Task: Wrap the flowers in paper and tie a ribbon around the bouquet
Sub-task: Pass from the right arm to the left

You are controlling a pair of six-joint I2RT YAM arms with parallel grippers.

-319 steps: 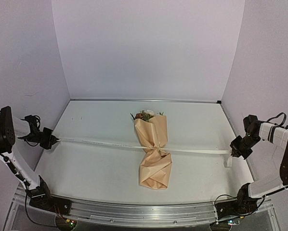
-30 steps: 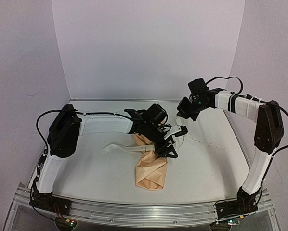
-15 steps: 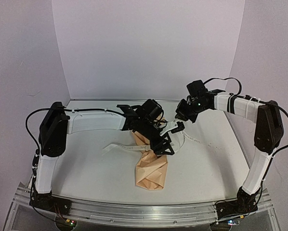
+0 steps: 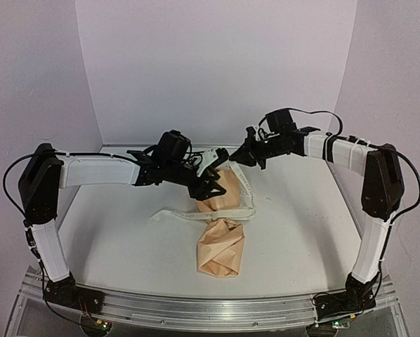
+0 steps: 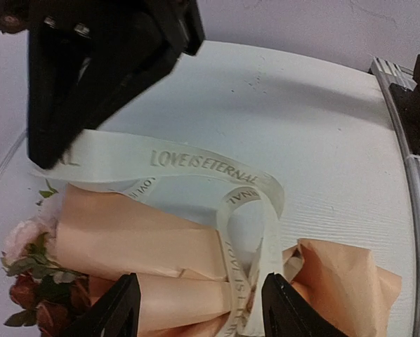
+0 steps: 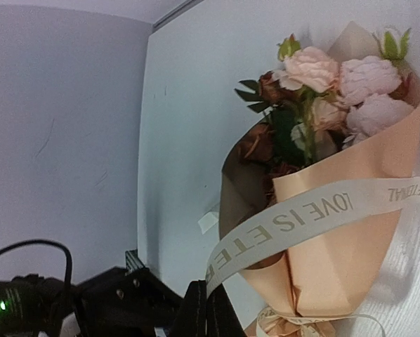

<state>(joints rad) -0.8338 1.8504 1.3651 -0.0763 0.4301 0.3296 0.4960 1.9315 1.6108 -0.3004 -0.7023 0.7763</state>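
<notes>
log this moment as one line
left pincer: open over ribbon loop | right pincer: shut on ribbon | bouquet: wrapped, lying flat

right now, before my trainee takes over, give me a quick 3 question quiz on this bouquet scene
1. True or false: the right gripper is shut on one end of the ribbon.
2. What is printed on the ribbon? A) LOVE IS ETERNAL B) HAPPY BIRTHDAY C) nothing at all
3. Which gripper has its jaws apart, close above the bouquet by the ribbon's loop?

Key:
1. True. The ribbon runs straight out of its closed fingers.
2. A
3. The left gripper.
</notes>
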